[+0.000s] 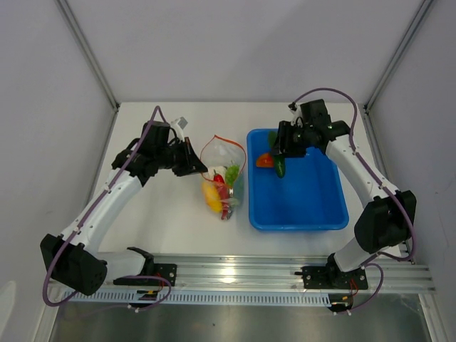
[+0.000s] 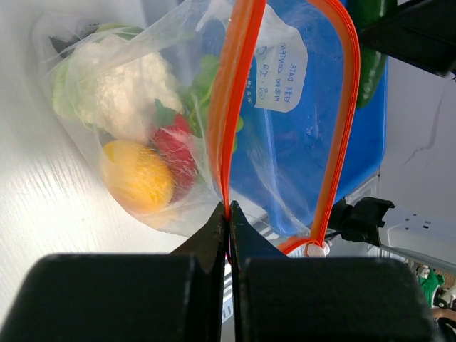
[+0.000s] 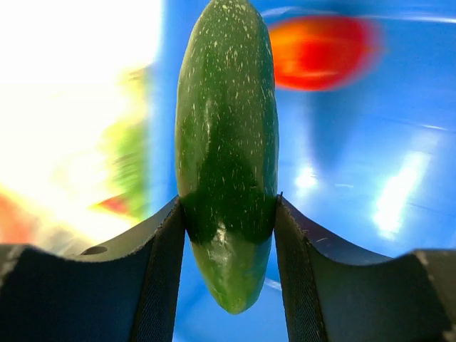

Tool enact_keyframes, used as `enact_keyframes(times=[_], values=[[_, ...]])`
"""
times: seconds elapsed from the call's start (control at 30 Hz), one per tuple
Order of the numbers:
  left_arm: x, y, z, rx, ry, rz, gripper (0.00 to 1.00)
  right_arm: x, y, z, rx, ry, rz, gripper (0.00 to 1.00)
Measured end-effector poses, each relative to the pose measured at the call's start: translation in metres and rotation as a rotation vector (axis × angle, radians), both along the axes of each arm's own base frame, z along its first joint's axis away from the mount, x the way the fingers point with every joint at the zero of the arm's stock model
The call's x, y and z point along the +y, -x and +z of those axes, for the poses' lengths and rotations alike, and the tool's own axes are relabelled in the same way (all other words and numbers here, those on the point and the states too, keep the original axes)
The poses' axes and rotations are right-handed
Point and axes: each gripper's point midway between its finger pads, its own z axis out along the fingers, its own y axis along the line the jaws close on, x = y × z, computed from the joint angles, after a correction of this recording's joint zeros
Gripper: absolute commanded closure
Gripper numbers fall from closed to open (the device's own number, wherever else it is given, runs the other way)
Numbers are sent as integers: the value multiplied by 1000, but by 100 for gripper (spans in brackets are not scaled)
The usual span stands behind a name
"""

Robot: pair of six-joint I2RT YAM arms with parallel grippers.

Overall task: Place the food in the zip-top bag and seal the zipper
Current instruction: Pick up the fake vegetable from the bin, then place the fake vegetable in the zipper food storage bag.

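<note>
When looked at from overhead, showed the left gripper (image 1: pixel 194 161) pressed against the left side of the zip-top bag (image 1: pixel 226 187), up at its mouth. Found that bag on the white table (image 1: pixel 171 221), just left of the blue tray (image 1: pixel 299 222), with the zipper (image 1: pixel 228 138) bowed into an open loop. Made out an orange-yellow pepper (image 1: pixel 211 197), a red piece (image 1: pixel 220 184) and leafy greens (image 1: pixel 233 173) inside the plastic. Placed the right gripper (image 1: pixel 278 151) over the tray's far left corner, carrying the dark green cucumber (image 1: pixel 281 169), with a red tomato (image 1: pixel 264 161) just beside it.

Through the left wrist camera, saw both fingers (image 2: pixel 214 239) shut tight together on the zipper (image 2: pixel 231 107), pinching one run of the strip, with the other run arching away to the right. Saw white cauliflower (image 2: pixel 121 92), the orange-yellow pepper (image 2: pixel 139 178) and the red piece (image 2: pixel 174 146) packed in the bag beyond.

Through the right wrist camera, caught the fingers (image 3: pixel 160 263) partway closed and clamped on the cucumber (image 3: pixel 226 128), one on each side of its near half. Noted the tomato (image 3: pixel 320 53) blurred on the tray (image 3: pixel 399 128) beyond. Could not judge any contact between cucumber and tray floor.
</note>
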Motion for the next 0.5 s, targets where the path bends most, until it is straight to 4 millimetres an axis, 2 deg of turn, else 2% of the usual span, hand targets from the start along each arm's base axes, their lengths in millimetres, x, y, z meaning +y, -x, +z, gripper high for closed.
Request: enact_keyframes(times=[0.17,0.27,0.4,0.5], values=[[0,0,-1,6,0,-2,99,54,24,42,30,-209,197,100],[0,0,-1,6,0,-2,99,84,35,81,31,-349,303,100],[0,0,-1,6,0,-2,99,117,48,135,34,-515,430,100],[0,0,-1,5,0,-1,99,135,60,158,88,-611,493,100]])
